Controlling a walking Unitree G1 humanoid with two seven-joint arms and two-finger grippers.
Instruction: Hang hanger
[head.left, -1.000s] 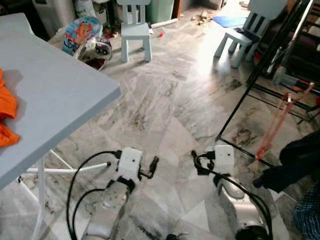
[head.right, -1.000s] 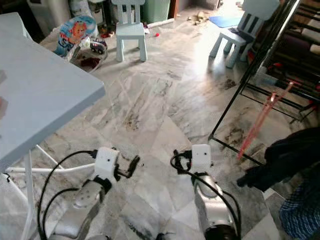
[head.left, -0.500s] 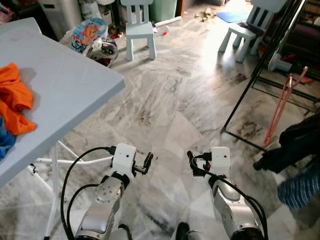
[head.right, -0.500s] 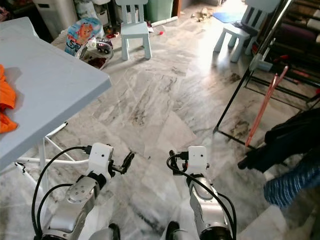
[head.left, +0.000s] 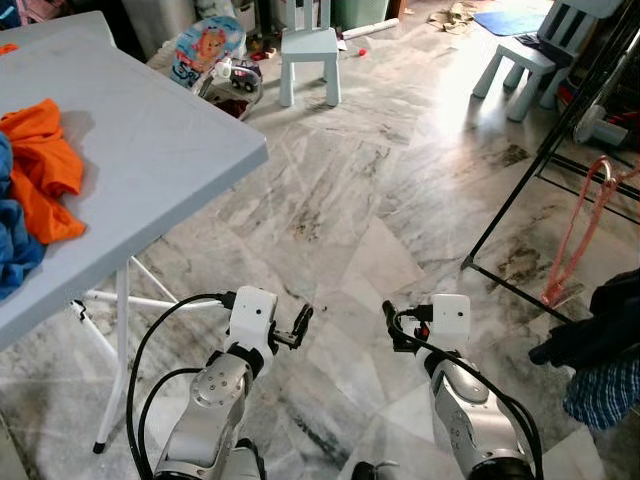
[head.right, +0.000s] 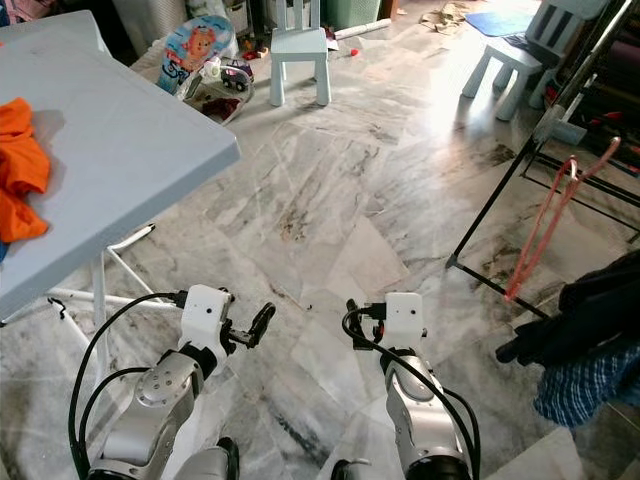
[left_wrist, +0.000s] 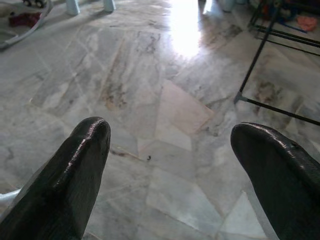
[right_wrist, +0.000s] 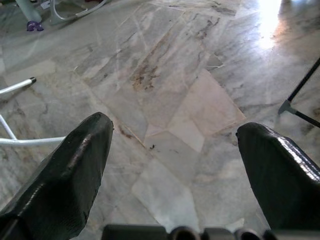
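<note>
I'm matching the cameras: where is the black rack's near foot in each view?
Left eye: rack foot, right of centre.
Right eye, right of centre.
Left wrist, beyond the pink tile.
Right wrist, beyond that tile, by the frame's edge.
Landmark: pink tile.

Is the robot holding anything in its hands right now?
No, nothing is held. The left gripper and the right gripper both have their fingers spread open over the marble floor. The pink hanger leans on the black rack.
</note>
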